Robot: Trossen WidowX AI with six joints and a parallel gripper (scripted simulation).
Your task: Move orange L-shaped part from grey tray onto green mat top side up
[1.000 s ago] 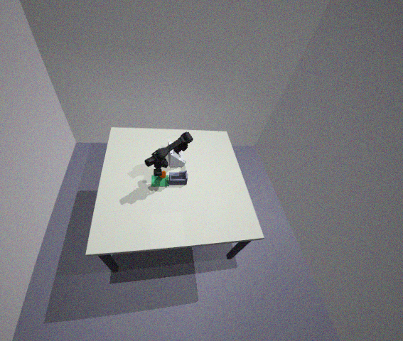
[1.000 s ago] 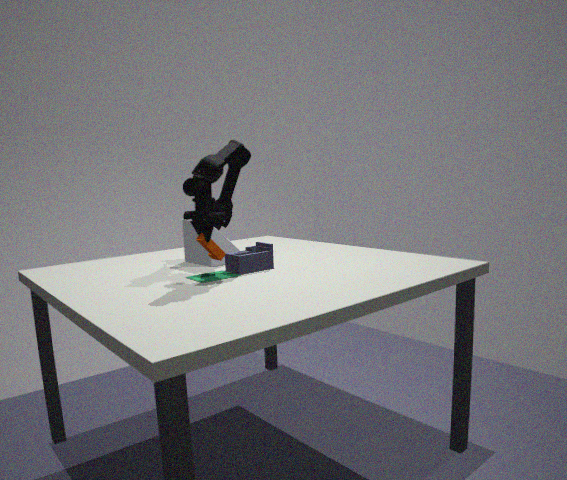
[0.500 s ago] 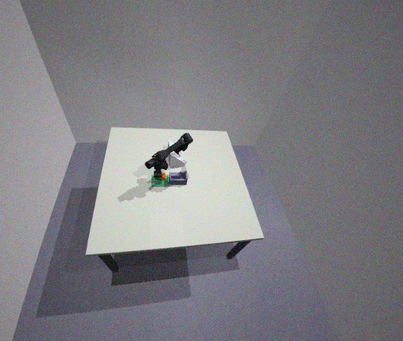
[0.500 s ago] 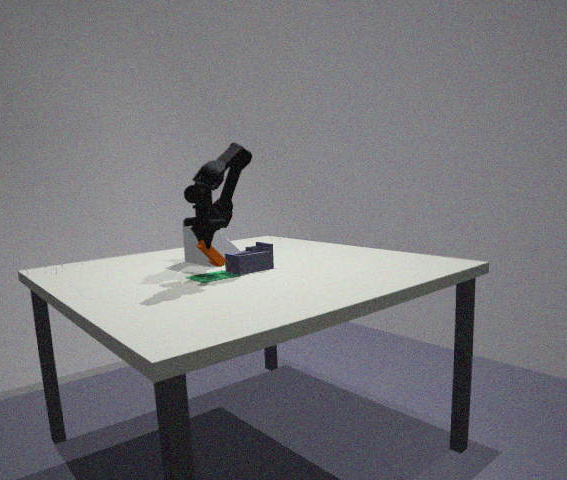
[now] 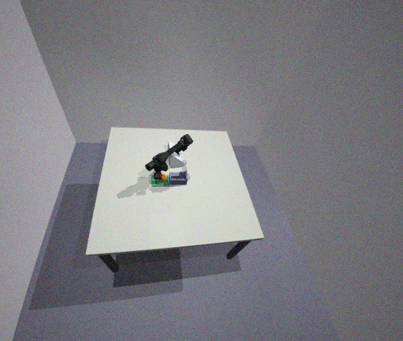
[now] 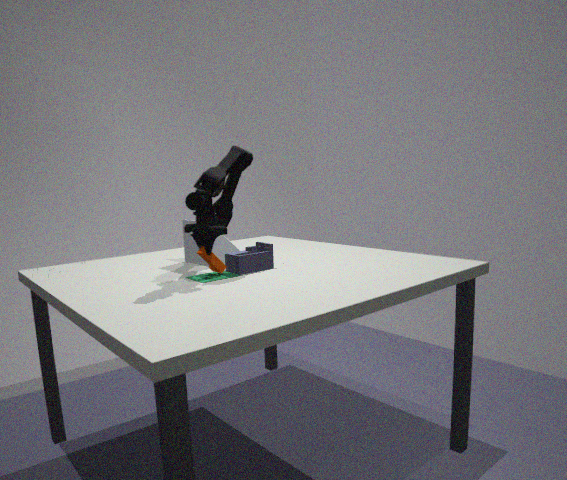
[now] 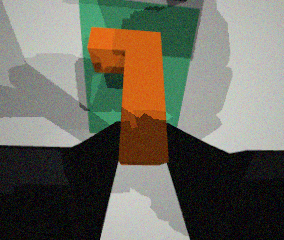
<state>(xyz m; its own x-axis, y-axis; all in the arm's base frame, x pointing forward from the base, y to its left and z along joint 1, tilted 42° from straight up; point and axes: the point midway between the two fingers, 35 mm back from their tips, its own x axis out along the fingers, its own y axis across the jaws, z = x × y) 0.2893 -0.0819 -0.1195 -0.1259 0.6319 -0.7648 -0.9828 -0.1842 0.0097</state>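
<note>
orange l-shaped part [image 5: 163, 177] [image 6: 212, 260] [image 7: 144, 75]: tilted over the green mat [image 5: 160, 185] [image 6: 212, 277] [image 7: 181, 90]
pincer [image 5: 158, 177] [image 6: 204, 251] [image 7: 143, 142]: partly open, clamped on its straight end
grey tray [image 5: 178, 179] [image 6: 249, 261]: boxy, beside the mat
surface [image 5: 194, 212] [image 6: 293, 289] [image 7: 267, 75]: pale; tray well inside its edges

- Green mat [image 5: 160, 184] [image 6: 196, 278] [image 7: 179, 75]: partly covered by the orange part [image 5: 163, 177] [image 6: 212, 260] [image 7: 144, 75] in the wrist view.
- Above mat: contact between the part's lower end and the mat cannot be determined.
- Above mat, top view: gripper [image 5: 160, 178] [image 6: 207, 252] [image 7: 141, 127] fingertips too small to resolve; wrist view crops the finger bodies.
- Beside mat: grey tray [image 5: 178, 181] [image 6: 249, 262] pocket floor concealed by walls in the exterior view.
- Behind mat: arm base obscured.
</note>
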